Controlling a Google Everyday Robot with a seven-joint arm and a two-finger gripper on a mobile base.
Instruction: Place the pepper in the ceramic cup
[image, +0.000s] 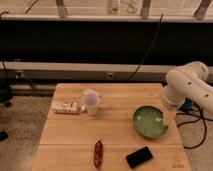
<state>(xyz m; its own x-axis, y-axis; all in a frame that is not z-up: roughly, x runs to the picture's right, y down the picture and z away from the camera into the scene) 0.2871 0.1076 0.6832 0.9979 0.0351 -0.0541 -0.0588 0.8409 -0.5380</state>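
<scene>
A red pepper (98, 153) lies on the wooden table (120, 137) near its front edge, left of centre. A white ceramic cup (91, 102) stands upright toward the back left of the table. A bulky white arm with its gripper shows at the right edge, beside the table's back right corner. My gripper is open and points down, well above the table by the green bowl. The arm is far from both the pepper and the cup.
A green bowl (150, 121) sits on the right side of the table. A black flat object (139, 156) lies near the front, right of the pepper. A white packet (65, 107) lies left of the cup. Cables hang behind the table.
</scene>
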